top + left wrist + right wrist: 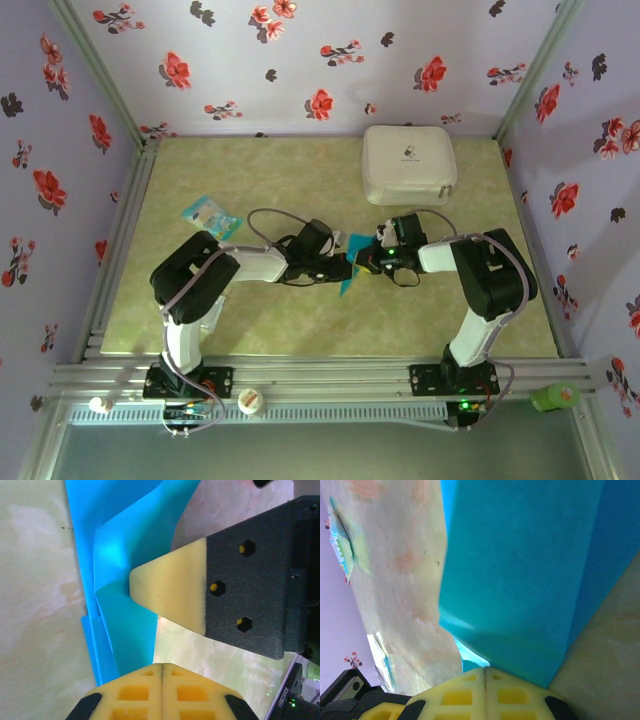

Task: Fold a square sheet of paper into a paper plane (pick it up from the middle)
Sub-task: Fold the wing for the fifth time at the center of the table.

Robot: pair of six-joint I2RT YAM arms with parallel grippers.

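The square sheet of paper [347,281] lies folded at the table's middle as a teal-blue creased shape with layered edges [130,530]. Both arms meet over it. My left gripper [162,666] is shut on the paper's lower edge. My right gripper [485,669] is also shut, its tips against the paper's broad face [520,570]. In the left wrist view one of the right gripper's fingers [165,592] presses its pale yellow tip down on the fold. From above, the left gripper [343,267] and right gripper [366,261] almost touch.
A white case [408,163] sits at the back right of the mat. A small pale-blue printed packet [210,215] lies at the left, also seen as the packet [340,550] in the right wrist view. A green object [553,397] and a white round cap [250,401] rest on the front rail.
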